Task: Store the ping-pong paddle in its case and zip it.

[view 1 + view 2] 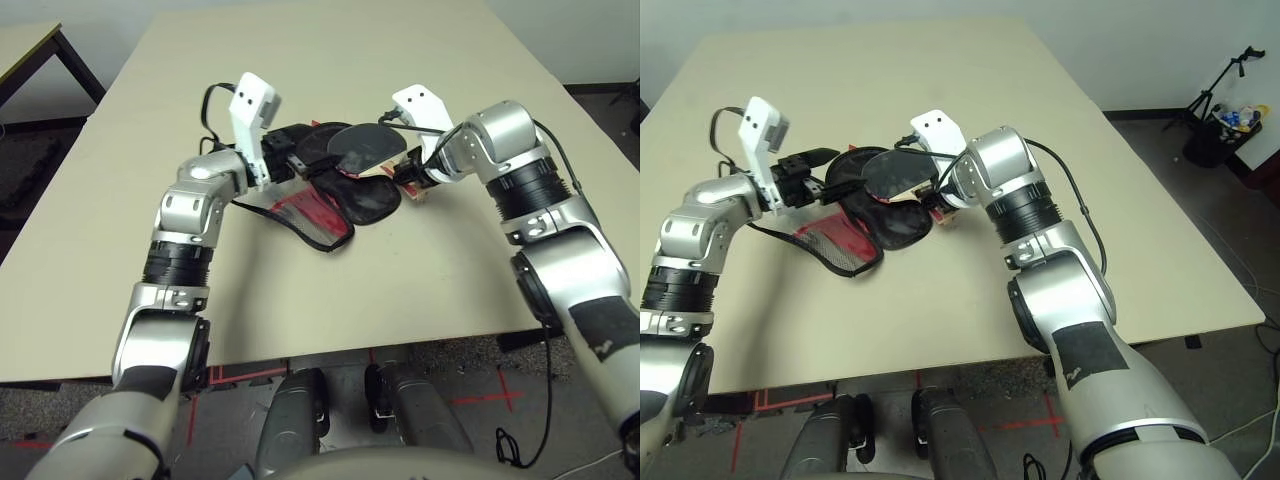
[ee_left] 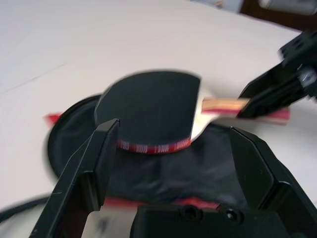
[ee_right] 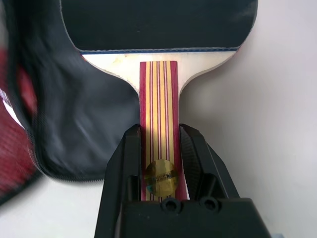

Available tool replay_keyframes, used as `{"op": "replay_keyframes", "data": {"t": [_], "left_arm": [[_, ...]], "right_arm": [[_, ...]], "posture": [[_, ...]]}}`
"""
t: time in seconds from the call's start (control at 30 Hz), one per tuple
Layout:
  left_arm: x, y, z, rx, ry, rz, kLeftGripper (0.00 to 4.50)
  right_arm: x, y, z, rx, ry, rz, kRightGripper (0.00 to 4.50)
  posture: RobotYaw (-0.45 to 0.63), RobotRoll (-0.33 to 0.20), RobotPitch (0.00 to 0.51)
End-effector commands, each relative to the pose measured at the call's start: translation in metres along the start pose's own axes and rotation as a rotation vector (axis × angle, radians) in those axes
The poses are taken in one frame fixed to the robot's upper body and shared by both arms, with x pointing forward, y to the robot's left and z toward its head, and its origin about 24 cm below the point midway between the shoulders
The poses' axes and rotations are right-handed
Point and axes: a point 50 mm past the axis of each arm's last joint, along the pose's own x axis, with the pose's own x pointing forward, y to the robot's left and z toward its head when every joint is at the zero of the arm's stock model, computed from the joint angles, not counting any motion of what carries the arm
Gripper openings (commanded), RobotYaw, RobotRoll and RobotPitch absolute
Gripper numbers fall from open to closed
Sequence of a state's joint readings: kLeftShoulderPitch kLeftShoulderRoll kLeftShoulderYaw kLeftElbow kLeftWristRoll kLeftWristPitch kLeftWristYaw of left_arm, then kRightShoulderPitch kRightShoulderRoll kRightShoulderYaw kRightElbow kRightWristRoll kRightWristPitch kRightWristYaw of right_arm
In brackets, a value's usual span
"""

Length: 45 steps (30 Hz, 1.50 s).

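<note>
The ping-pong paddle [image 3: 158,25] has a black rubber face and a striped wooden handle [image 3: 158,104]. My right gripper [image 3: 159,144] is shut on that handle and holds the paddle [image 1: 365,145] level, its head over the open case. The case [image 1: 335,205] lies spread on the table, with a black lining and a red panel [image 1: 305,215]. From the left, my left gripper [image 2: 173,141] is open and faces the paddle's head [image 2: 148,104] with its fingers [image 2: 96,158] just short of the edge. The left gripper [image 1: 300,150] holds nothing.
The beige table [image 1: 450,270] has wide free room in front of and to the right of the case. A black cable [image 1: 215,100] loops behind my left wrist. A second table [image 1: 30,45] stands at the far left. A tripod [image 1: 1230,75] stands on the floor at the right.
</note>
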State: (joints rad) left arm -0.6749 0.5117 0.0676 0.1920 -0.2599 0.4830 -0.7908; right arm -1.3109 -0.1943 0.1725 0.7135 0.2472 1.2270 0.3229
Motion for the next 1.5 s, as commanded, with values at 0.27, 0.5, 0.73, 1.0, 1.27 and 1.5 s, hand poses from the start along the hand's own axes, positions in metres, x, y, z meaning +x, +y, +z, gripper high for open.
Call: {"op": "replay_keyframes", "data": {"t": [0.27,0.5,0.73,1.0,1.27,1.5], "left_arm": [[-0.015,0.004,-0.005,-0.013,0.015,0.061,4.5],[-0.016,0.004,-0.005,-0.015,0.012,0.066,4.5],[-0.013,0.004,-0.003,-0.015,0.009,0.059,4.5],[-0.013,0.005,-0.003,-0.012,0.015,0.055,4.5],[-0.011,0.006,-0.002,-0.011,0.015,0.052,4.5],[-0.009,0.004,-0.002,-0.014,0.011,0.049,4.5]], "right_arm": [[0.01,0.023,0.018,0.066,-0.081,0.042,1.17],[0.021,0.017,0.001,0.082,-0.037,0.016,1.17],[0.027,0.013,-0.011,0.107,-0.005,-0.002,1.17],[0.032,0.014,-0.021,0.116,0.024,0.004,1.17],[0.036,0.02,-0.029,0.104,0.04,0.021,1.17],[0.038,0.018,-0.026,0.097,-0.007,0.006,1.17]], "posture": [[-0.01,0.0,0.107],[-0.01,0.0,0.108],[-0.01,0.0,0.105],[-0.01,0.0,0.102],[-0.01,0.0,0.102],[-0.01,0.0,0.107]]}}
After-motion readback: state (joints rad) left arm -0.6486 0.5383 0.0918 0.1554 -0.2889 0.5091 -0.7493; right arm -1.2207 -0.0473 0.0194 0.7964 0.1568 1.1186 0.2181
